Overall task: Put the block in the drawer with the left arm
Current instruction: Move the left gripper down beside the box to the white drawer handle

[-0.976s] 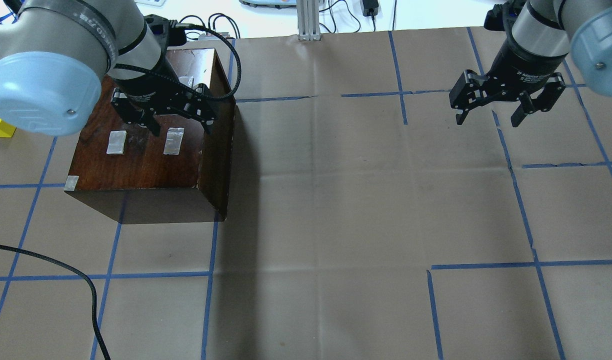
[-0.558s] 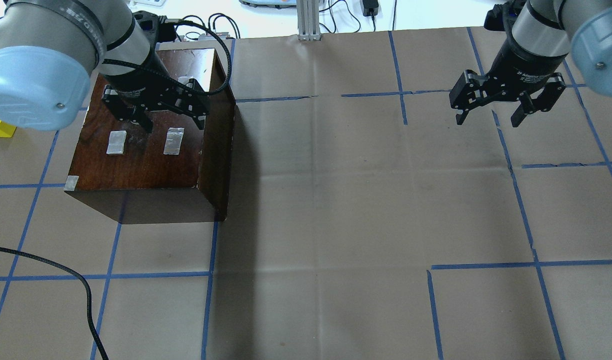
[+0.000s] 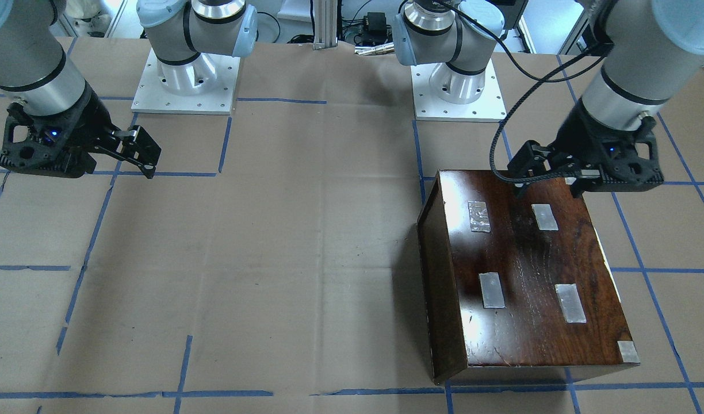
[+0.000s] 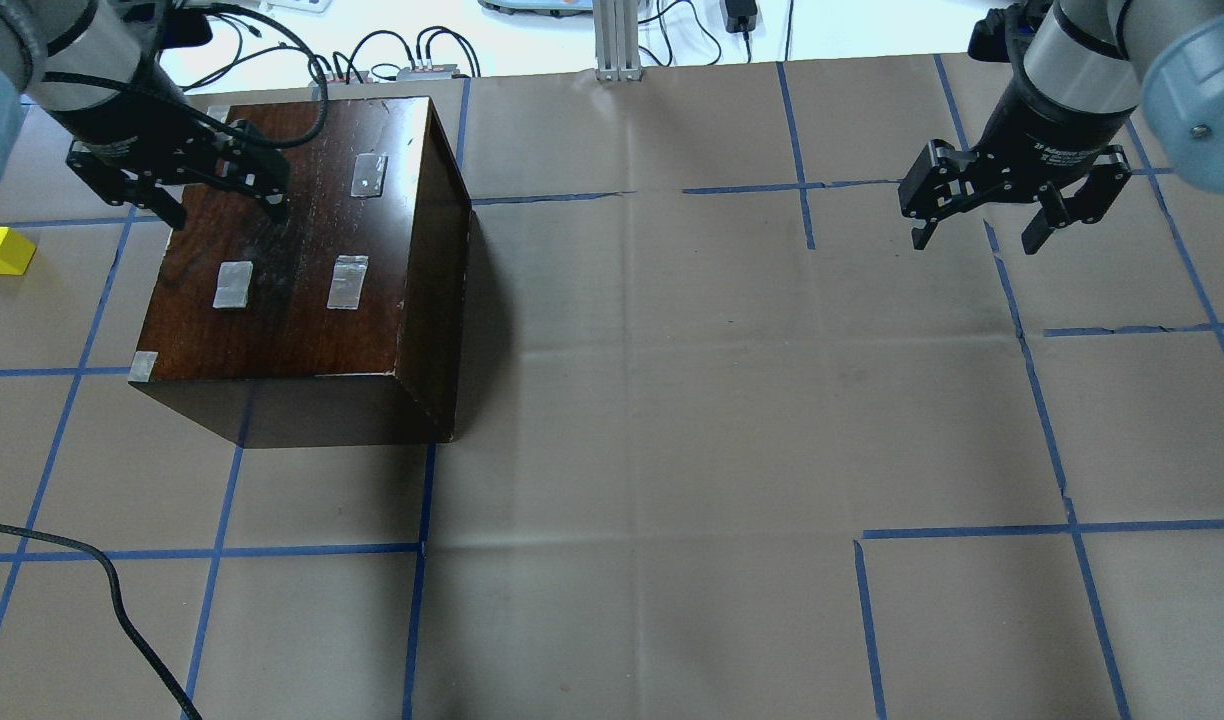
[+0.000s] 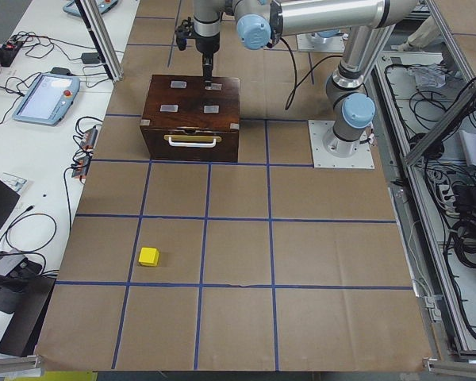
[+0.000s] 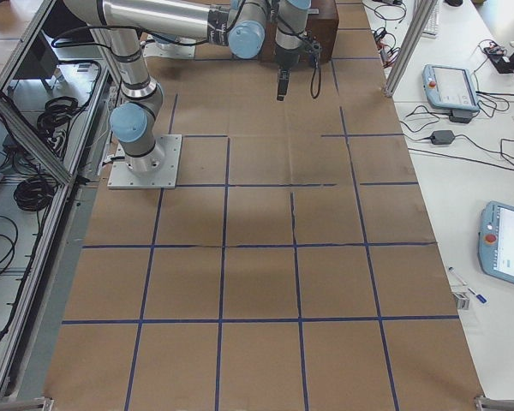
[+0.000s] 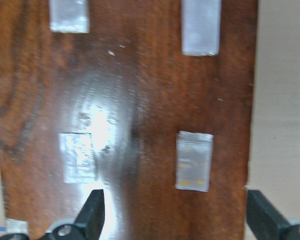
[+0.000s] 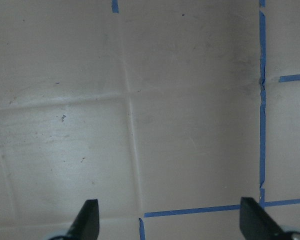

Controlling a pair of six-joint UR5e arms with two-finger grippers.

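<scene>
While empty, hangs left tool spread wide over cabinet top, likely to fetch block left of cabinet; parks right tool, likewise spread, well right of cabinet.

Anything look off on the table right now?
Nothing spilled or damaged. Only note: the drawer is shut, the block sits alone on the table, and the left gripper hangs open and empty over the cabinet top.

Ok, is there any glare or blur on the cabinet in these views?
Left wrist view: the cabinet looks soft all over, with a white glare patch on its top beside one grey tape patch. Front-facing view: sharp, only a mild sheen on the wood. Overhead view: sharp, no glare; the cabinet throws a soft shadow on the paper toward the view's right.
</scene>
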